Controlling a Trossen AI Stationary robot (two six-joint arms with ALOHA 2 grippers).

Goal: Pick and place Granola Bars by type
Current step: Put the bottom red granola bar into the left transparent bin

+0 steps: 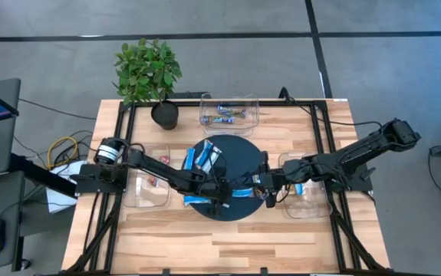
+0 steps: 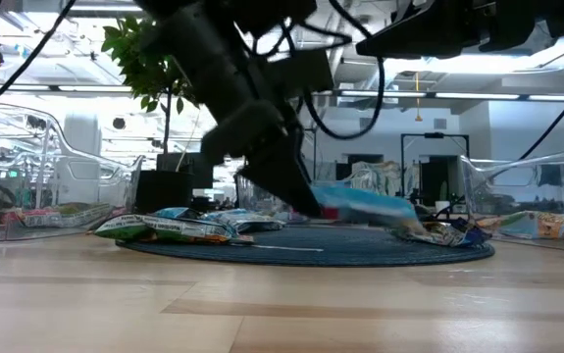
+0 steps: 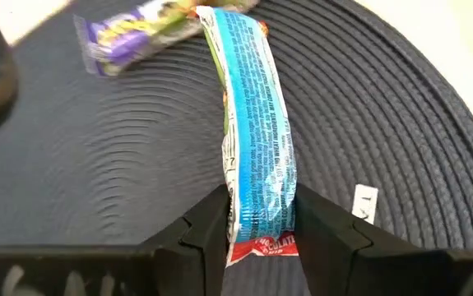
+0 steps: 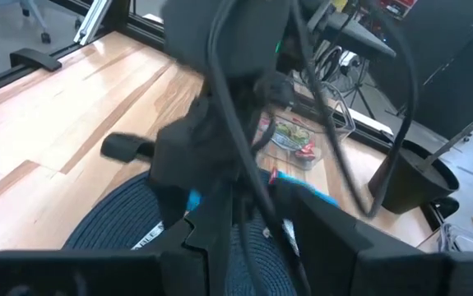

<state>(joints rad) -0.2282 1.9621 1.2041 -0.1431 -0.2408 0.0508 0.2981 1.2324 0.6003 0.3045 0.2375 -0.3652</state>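
On the dark round mat (image 1: 239, 153) lie several granola bars, blue-and-white ones (image 1: 203, 157) at its far left. My left gripper (image 3: 257, 226) is over the mat's near part, shut on a blue-and-white bar (image 3: 252, 115). A purple-and-green bar (image 3: 137, 33) lies on the mat beyond it. My right gripper (image 4: 257, 234) hangs higher, above the mat's right edge. It is open, with nothing between its fingers. My left gripper pinches the blue-and-white bar near its red-printed end (image 3: 259, 215), one finger on each long edge. The fingers slant down from the table's left side and point along the bar. The bar (image 2: 365, 206) sticks out past the fingertips, nearly level above the mat. I cannot tell whether its far end touches anything.
Three clear bins hold sorted bars: one left of the mat (image 1: 147, 188), one right of it (image 1: 304, 195), one at the far edge (image 1: 229, 111). A potted plant (image 1: 147, 73) stands at the far left. Bare wood lies toward the near edge (image 1: 220, 245).
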